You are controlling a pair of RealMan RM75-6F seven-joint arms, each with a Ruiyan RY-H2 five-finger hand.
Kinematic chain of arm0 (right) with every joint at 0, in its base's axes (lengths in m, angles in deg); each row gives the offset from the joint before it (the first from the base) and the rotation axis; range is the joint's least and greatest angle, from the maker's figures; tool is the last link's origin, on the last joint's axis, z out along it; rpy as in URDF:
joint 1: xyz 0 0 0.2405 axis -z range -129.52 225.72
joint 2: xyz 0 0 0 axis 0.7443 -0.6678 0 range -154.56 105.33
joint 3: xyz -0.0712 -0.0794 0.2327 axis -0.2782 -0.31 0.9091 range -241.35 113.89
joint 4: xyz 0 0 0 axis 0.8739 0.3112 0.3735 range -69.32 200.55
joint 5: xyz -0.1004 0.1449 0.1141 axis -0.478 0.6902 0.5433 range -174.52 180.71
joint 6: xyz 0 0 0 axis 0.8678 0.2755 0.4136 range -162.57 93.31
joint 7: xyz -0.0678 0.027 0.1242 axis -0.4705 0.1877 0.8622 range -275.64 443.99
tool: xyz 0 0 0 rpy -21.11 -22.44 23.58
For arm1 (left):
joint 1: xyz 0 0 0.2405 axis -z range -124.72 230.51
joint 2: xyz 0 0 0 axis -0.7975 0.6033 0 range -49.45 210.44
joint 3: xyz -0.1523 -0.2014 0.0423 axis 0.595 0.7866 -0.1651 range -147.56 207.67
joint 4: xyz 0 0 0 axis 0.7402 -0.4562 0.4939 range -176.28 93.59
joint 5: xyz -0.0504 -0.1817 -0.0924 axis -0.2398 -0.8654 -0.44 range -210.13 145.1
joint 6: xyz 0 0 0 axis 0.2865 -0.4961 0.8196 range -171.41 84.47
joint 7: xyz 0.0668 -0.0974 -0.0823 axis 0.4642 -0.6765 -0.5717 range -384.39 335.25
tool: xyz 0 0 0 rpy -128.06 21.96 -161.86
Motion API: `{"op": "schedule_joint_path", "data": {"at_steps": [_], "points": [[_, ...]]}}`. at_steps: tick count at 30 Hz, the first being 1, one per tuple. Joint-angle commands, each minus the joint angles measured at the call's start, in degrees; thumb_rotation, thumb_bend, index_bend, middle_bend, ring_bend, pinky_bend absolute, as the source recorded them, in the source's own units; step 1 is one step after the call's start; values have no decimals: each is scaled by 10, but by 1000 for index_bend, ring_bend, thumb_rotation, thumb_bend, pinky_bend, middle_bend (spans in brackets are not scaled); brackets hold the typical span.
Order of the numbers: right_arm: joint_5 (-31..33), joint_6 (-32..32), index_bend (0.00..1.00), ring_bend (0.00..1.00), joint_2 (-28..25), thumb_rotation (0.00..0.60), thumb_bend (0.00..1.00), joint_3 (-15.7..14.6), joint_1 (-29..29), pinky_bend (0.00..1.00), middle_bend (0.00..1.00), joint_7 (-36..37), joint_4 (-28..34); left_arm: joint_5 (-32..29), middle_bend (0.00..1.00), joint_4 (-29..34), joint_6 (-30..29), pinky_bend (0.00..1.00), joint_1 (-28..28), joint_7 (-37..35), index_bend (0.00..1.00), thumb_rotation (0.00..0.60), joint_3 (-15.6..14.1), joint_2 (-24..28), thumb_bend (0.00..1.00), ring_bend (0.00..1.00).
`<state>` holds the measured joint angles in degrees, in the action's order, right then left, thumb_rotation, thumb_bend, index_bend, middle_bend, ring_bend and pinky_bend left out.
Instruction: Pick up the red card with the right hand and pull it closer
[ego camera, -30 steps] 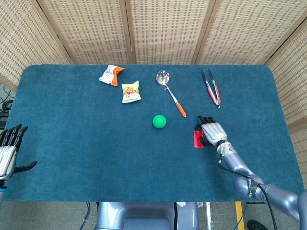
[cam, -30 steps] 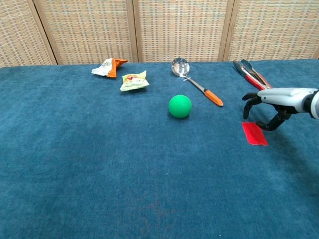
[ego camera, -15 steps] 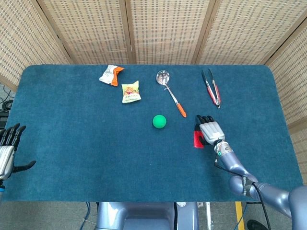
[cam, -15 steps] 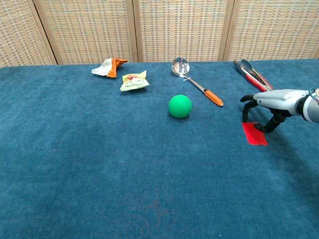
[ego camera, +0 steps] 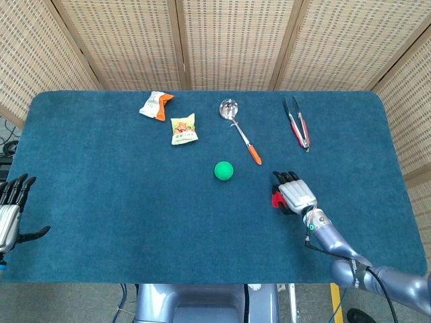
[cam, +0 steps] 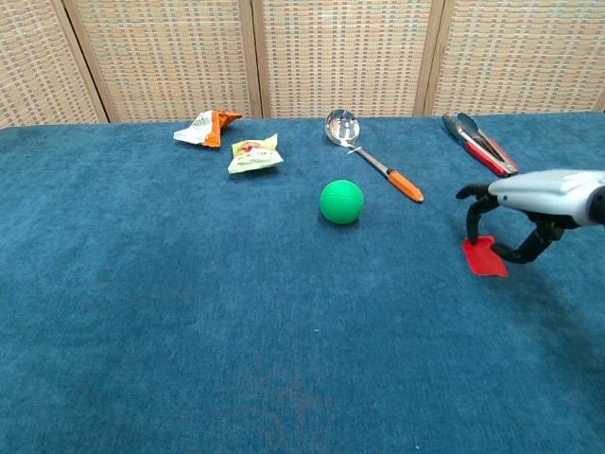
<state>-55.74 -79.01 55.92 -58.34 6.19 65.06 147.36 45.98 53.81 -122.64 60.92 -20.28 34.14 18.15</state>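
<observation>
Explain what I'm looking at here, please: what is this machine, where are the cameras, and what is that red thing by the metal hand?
This is a two-armed robot at a table covered in blue cloth. One picture looks down from a camera on its head, the other looks forward from its chest. Each arm ends in a mechanical hand. The right hand reaches over a small flat red card, its dark fingertips at the card's edge, seemingly pinching it. The left hand waits at the table's edge, fingers apart, holding nothing. Also on the cloth: a green ball, a metal ladle with an orange handle, red-and-grey tongs, and two small snack packets.
</observation>
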Motion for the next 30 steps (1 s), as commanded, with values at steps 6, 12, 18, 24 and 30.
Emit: {"op": "schedule_joint_path", "data": {"at_steps": [6, 12, 18, 24, 30], "points": [[-157, -199, 236, 0, 5, 600, 543, 8, 54, 0, 0, 22, -21, -1, 0, 0, 3, 0, 2, 3, 0, 600, -1, -1, 0, 0], [-143, -125, 239, 0, 32, 600, 543, 18, 24, 0, 0, 62, -100, 0, 0, 1, 2, 0, 1, 1, 0, 600, -1, 1, 0, 0], [-139, -66, 357, 0, 52, 600, 543, 12, 4, 0, 0, 79, -145, -3, 0, 2, 5, 0, 2, 0, 0, 600, 0, 3, 0, 0], [-160, -61, 385, 0, 83, 600, 509, -2, 4, 0, 0, 94, -189, -8, 0, 2, 9, 0, 3, 0, 0, 600, 0, 3, 0, 0], [-166, -56, 385, 0, 107, 600, 400, -6, 3, 0, 0, 90, -217, -6, 0, 3, 11, 0, 4, 6, 0, 600, -2, 4, 0, 0]]}}
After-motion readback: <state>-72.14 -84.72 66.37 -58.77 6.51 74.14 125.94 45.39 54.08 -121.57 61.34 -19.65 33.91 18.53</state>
